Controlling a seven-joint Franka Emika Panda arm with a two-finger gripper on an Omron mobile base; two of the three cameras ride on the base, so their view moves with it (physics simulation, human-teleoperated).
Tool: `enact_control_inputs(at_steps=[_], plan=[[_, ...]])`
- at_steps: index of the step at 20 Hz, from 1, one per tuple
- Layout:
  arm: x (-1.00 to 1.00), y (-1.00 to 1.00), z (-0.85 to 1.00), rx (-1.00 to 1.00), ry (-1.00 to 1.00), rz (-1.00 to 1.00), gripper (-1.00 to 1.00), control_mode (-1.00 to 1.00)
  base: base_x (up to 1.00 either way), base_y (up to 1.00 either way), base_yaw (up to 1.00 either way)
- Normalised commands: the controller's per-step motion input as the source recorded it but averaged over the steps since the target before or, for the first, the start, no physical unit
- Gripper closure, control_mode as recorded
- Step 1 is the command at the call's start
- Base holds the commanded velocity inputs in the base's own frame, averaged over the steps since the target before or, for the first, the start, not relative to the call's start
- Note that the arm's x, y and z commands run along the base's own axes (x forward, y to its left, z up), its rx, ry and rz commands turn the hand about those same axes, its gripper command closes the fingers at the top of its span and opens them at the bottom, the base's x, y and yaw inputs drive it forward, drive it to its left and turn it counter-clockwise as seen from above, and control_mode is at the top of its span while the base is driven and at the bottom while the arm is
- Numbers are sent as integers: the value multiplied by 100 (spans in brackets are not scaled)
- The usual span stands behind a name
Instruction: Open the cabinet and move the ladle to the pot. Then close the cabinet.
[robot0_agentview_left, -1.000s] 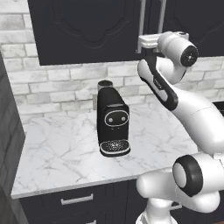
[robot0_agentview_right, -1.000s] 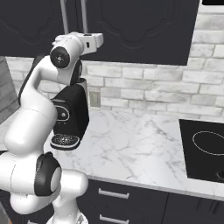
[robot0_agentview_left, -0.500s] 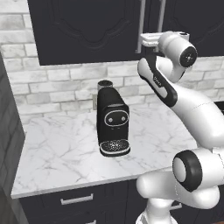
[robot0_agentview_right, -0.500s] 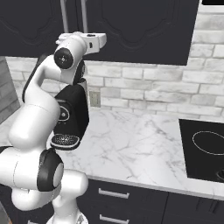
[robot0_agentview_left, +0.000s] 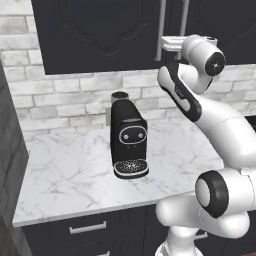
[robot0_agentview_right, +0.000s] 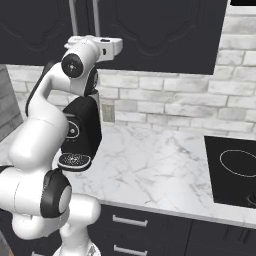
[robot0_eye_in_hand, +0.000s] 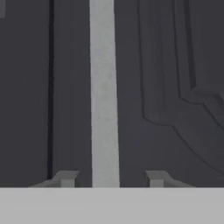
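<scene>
Illumination is even and diffuse in both base views; no single light source can be identified. The marble counter (robot0_agentview_left: 75, 175) at lower left reads bright, with only a faint soft shadow under the coffee machine (robot0_agentview_left: 128, 140) at frame centre. The black cabinet (robot0_agentview_left: 100, 35) across the top is dim, its panel relief barely legible. A mild sheen lies on the white arm (robot0_agentview_right: 45, 125); no hard glare. Rendering is slightly soft, edges undistorted. The hand view is dark and low in contrast; the pale handle (robot0_eye_in_hand: 104, 92) at upper centre looks blurred, possibly from closeness.
</scene>
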Motion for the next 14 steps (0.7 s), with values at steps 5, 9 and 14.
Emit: enact_control_inputs(at_steps=[5,9,14], plan=[[2,2,-1,0,1,0,100,-100,0,0,0],[-1,0,0,0,0,3,100,-100,0,0,0],[-34,0,0,-2,-2,13,100,-100,0,0,0]])
